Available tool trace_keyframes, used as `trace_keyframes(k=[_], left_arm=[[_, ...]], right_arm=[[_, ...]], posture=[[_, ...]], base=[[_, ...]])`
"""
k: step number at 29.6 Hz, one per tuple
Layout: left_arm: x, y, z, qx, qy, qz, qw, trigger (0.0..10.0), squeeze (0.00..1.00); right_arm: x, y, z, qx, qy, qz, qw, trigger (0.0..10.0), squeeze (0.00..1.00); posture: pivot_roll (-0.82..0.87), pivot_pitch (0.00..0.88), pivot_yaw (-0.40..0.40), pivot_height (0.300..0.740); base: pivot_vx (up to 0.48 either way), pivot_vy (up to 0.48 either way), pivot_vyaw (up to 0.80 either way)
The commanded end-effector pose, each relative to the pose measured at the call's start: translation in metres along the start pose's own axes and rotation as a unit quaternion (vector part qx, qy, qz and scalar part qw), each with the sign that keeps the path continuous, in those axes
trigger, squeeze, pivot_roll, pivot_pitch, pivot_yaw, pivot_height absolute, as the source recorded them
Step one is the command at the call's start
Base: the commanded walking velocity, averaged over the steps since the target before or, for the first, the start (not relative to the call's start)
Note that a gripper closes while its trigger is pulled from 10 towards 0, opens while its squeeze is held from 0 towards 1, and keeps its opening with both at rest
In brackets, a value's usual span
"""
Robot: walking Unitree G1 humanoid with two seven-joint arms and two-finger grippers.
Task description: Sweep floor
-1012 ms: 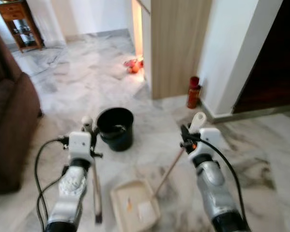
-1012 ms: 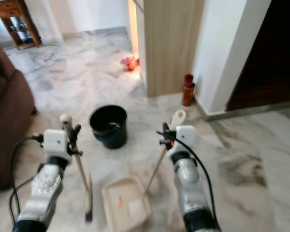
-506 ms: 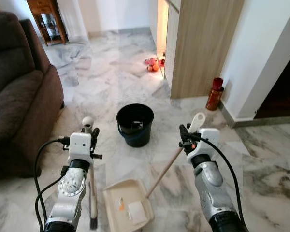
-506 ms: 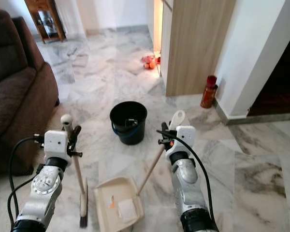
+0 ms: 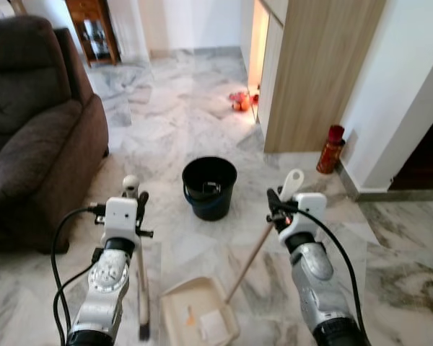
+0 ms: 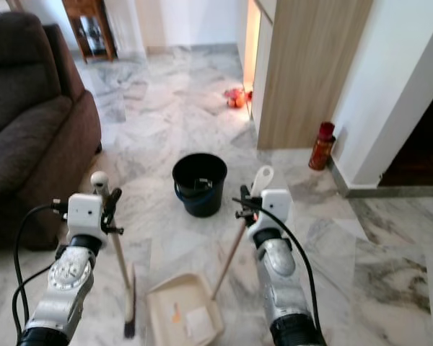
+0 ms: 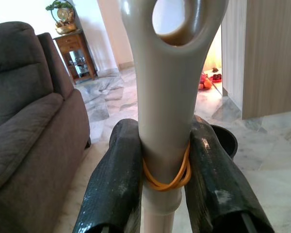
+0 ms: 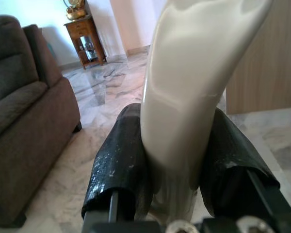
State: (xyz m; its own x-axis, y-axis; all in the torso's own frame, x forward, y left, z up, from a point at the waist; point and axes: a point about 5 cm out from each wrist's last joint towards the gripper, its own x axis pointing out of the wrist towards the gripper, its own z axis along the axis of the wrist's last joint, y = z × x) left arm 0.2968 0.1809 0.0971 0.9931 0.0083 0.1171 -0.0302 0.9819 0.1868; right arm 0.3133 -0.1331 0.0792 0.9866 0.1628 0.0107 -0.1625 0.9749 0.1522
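Left pincer (image 7: 162, 182) is clamping the broom (image 5: 141, 288) handle, right pincer (image 8: 177, 177) is gripping the dustpan (image 5: 198, 317) handle. The view is swinging left since a moment ago, sofa (image 5: 36, 130) sliding in, bucket (image 5: 210, 187) ahead: repositioning, debris resting in the pan.

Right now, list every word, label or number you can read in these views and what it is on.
None legible.
Red bottle by the wall: any label too small to read.
Dustpan, black bucket, broom handle: no print visible.
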Motion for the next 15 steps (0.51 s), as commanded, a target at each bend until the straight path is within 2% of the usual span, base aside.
trace_keyframes(k=[1, 13, 15], left_arm=[[0.0044, 0.0024, 0.0065, 0.006, -0.011, 0.005, 1.0, 10.0, 0.0], [0.0054, 0.0024, 0.0072, 0.006, -0.012, 0.005, 1.0, 10.0, 0.0], [0.0056, 0.0021, 0.0074, 0.006, -0.012, 0.004, 1.0, 10.0, 0.0]], right_arm=[[0.0051, 0.0001, 0.0138, -0.001, -0.028, 0.002, 1.0, 10.0, 0.0], [0.0048, 0.0015, 0.0145, -0.01, -0.028, 0.013, 0.999, 10.0, 0.0], [0.0048, 0.0023, 0.0146, -0.012, -0.029, 0.015, 0.999, 10.0, 0.0]], posture=[[0.12, 0.0, 0.059, 0.74], [0.12, 0.0, 0.06, 0.74], [0.12, 0.0, 0.06, 0.74]], base=[[0.315, 0.0, 0.0], [0.331, 0.0, 0.0], [0.349, 0.0, 0.77]])
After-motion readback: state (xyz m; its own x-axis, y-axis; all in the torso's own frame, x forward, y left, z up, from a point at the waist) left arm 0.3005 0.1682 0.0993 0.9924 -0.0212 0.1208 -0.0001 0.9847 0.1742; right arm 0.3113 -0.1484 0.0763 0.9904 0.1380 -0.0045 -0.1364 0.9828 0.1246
